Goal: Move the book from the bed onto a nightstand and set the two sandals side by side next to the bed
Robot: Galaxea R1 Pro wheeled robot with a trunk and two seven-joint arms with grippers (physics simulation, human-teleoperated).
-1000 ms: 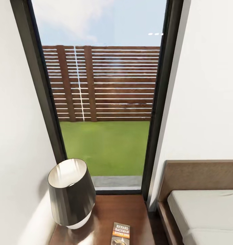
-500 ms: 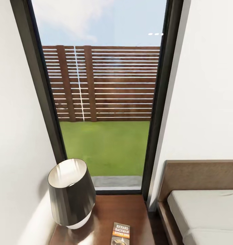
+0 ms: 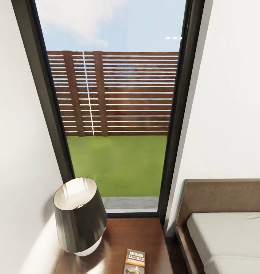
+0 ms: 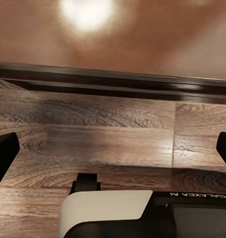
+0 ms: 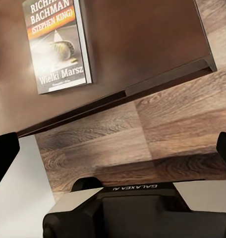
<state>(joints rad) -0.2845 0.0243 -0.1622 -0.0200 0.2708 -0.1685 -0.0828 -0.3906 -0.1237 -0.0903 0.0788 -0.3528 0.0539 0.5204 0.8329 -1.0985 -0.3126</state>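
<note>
From the head camera we look at a tall dark-framed window [image 3: 111, 114] with grass and a brown slatted fence [image 3: 118, 93] beyond it, white walls to either side. At about 7 o'clock a dark lamp [image 3: 80, 216] stands on the glossy top of the nightstand [image 3: 139, 234]. The book [image 3: 135, 261] lies flat on that top at 6 o'clock, just beside the lamp and apart from it, its orange band facing up. At 4 o'clock we see the bed [image 3: 229, 236], pale mattress inside a dark brown frame and headboard.

In the left wrist camera our left gripper [image 4: 113, 153] is spread wide, one dark fingertip at each side edge, nothing between them; past it lie the wood-plank floor [image 4: 113, 134] and a dark edge of wooden furniture.

In the right wrist camera our right gripper [image 5: 113, 153] is likewise wide and empty. The book [image 5: 57, 44] rests on the nightstand [image 5: 147, 44] top at 11 o'clock, with the plank floor [image 5: 157, 129] below the cabinet's edge
</note>
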